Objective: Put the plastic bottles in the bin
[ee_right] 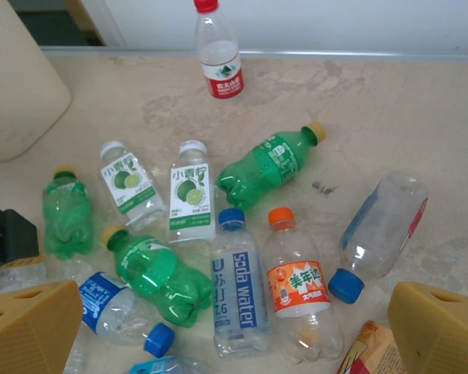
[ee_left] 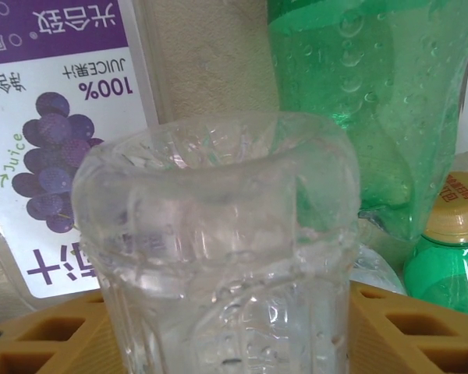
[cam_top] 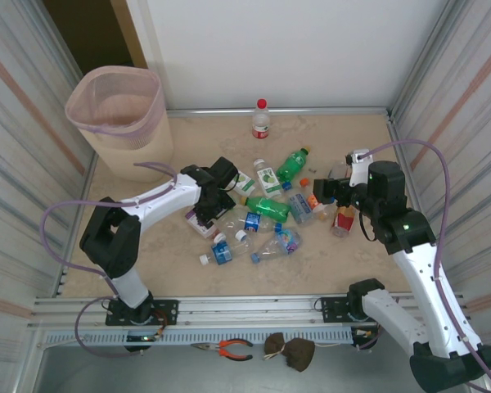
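Several plastic bottles lie scattered mid-table: green ones (cam_top: 292, 164), lime-labelled clear ones (ee_right: 193, 191), a blue-capped soda water bottle (ee_right: 239, 292) and an orange-capped one (ee_right: 296, 284). A red-capped bottle (cam_top: 261, 119) stands upright by the back wall. The bin (cam_top: 151, 123) stands at the back left. My left gripper (cam_top: 215, 205) is down in the pile. Its yellow fingers (ee_left: 398, 327) press both sides of a clear bottle (ee_left: 218, 234). My right gripper (ee_right: 234, 327) hangs open above the soda water and orange-capped bottles, holding nothing.
A purple grape juice bottle (ee_left: 54, 117) lies just left of the held bottle, and a green bottle (ee_left: 374, 101) lies right behind it. A red and yellow carton (ee_right: 370, 351) lies near my right finger. Corrugated walls close in both sides. Pliers (cam_top: 229, 350) rest in front of the rail.
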You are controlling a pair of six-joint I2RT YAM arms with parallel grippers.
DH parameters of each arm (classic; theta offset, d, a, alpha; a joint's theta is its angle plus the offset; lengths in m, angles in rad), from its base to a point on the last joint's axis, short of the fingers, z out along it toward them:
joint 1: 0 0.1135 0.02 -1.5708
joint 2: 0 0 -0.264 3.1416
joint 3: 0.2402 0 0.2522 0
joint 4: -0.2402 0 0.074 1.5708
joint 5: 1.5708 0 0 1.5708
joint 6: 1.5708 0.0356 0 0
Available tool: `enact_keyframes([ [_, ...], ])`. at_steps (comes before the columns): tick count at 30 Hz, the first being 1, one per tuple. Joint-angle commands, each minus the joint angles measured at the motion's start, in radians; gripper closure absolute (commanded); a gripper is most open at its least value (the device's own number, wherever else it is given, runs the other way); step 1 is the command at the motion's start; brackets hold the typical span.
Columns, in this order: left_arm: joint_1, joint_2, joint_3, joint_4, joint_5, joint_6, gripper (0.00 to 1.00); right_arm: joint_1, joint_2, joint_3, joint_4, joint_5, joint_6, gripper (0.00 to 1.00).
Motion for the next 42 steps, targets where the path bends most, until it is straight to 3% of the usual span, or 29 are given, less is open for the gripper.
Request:
enact_keyframes([
  [1, -0.006, -0.023, -0.008, -0.012, -0.02, -0.005, 0.38, 0.009, -0.007, -0.009, -0.011, 0.002, -0.016, 0.01],
  [11, 0.012, -0.107, 0.026, -0.033, -0.075, 0.036, 0.39, 0.009, 0.0, -0.004, -0.009, 0.004, -0.019, 0.01],
  [24, 0.072, -0.308, 0.085, 0.007, -0.249, 0.215, 0.41, 0.008, 0.017, 0.012, -0.006, 0.005, -0.02, 0.01],
  [31, 0.162, -0.399, 0.172, 0.025, -0.385, 0.365, 0.44, 0.009, 0.018, 0.019, -0.005, 0.012, -0.017, 0.01],
  [42, 0.384, -0.397, 0.381, 0.091, -0.452, 0.566, 0.48, 0.008, 0.018, 0.035, -0.009, 0.013, -0.01, 0.01],
])
